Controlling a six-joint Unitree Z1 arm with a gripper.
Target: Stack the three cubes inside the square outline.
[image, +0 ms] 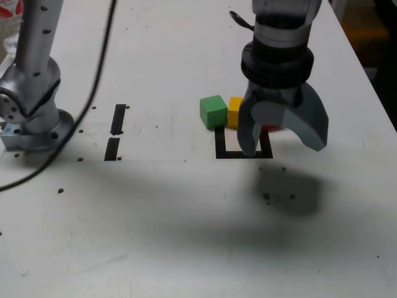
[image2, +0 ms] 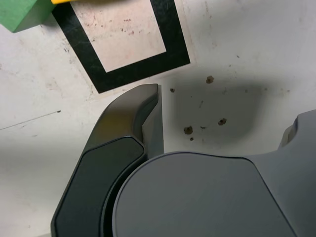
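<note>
Looking at the cubes first: green cube (image: 213, 111) is a small matte block sitting just off the far-left corner of the square outline (image: 221, 149) in the exterior view, outside the tape. Yellow cube (image: 234, 112) is right beside it, looks like it's touching, also at the outline's far edge; only part of it shows bc the gripper (image: 282, 139) is in front. Red cube (image: 271, 128) is just a sliver between the two fingers, can't tell exactly where it sits w/ respect to the tape. None are stacked.

Outline is black tape w/ a white inside, a few brown specks in it (wrist view (image2: 129, 69)). Near part of its inside looks bare.

Gripper hangs over the right side of the outline in the exterior view, jaws spread wide apart, nothing held. One finger tip (image2: 148, 98) is just beside the tape's outer edge in the wrist view.

Room-wise: table (image: 186, 217) has lots of bare white in front of the outline. Two short tape strips (image: 116, 131) sit nearly end to end on the exterior view's left, arm base (image: 34, 118) and a cable (image: 93, 87) further left. Table's right edge is well clear of the gripper.
</note>
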